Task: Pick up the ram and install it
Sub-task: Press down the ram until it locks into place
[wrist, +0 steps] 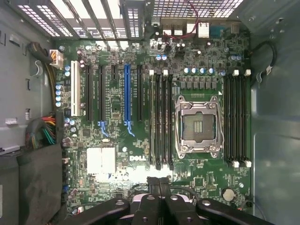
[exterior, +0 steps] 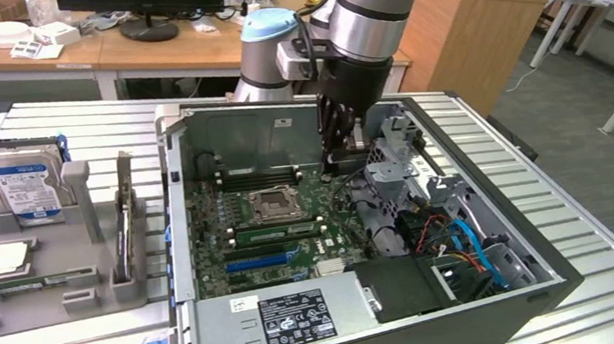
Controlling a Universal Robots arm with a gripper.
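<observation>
ram: green stick (exterior: 276,232) standing in a memory slot right beside the CPU socket (exterior: 276,201)
gripper: (exterior: 332,168) pinched closed, holding nothing, over the motherboard (wrist: 211,180)
progress: install looks unfinished imo, CPU socket still empty and parts left on the tray

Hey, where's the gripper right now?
In the exterior view the gripper hangs inside the open computer case, above the motherboard, just to the exterior view's right of the CPU socket.
</observation>
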